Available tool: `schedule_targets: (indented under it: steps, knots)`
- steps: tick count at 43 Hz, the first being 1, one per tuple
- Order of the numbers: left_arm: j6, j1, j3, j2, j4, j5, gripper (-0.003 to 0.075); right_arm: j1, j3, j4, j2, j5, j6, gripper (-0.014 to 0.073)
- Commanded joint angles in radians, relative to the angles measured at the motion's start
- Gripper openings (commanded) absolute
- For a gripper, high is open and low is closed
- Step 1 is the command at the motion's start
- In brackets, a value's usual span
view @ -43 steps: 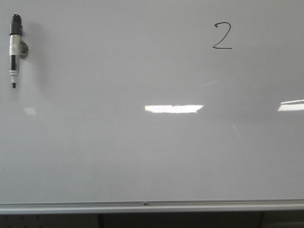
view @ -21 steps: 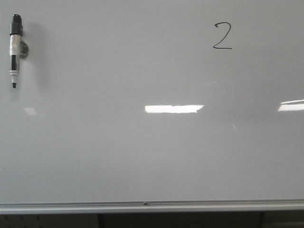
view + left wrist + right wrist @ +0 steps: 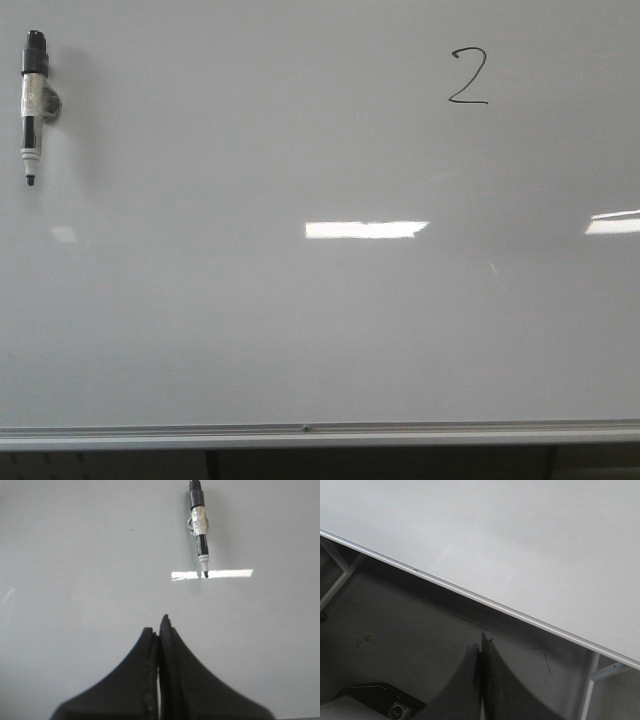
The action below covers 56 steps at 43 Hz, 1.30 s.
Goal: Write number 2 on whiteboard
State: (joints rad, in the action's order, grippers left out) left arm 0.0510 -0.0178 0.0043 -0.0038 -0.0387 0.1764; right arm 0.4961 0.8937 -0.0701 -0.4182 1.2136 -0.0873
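Whiteboard (image 3: 300, 330) | number 2 (image 3: 468, 77) upper right | marker (image 3: 33, 105) near left edge

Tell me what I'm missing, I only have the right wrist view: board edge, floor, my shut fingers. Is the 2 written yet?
Observer: Yes. In the front view a black number 2 sits high on the whiteboard, right of centre.
Operator: Where's the marker?
Observer: Clipped upright at the board's upper left, marker tip pointing down, nothing holding it.
Operator: And the left gripper?
Observer: The left gripper is shut on nothing, facing the board with the marker ahead of it, apart.
Operator: Is my right gripper visible from the front?
Observer: No; the right gripper shows only in your own view.
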Motion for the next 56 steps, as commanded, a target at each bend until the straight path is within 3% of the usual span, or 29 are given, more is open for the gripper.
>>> schedule_targets:
  steps: [1, 56]
  knots:
    - [-0.017, -0.007, 0.02, -0.029, 0.002, -0.151, -0.002, -0.001, 0.03, -0.016, -0.008, -0.058, 0.004, -0.0069]
    - [-0.043, -0.006, 0.035, -0.029, 0.017, -0.206, -0.002, -0.001, 0.03, -0.016, -0.008, -0.058, 0.004, -0.0069]
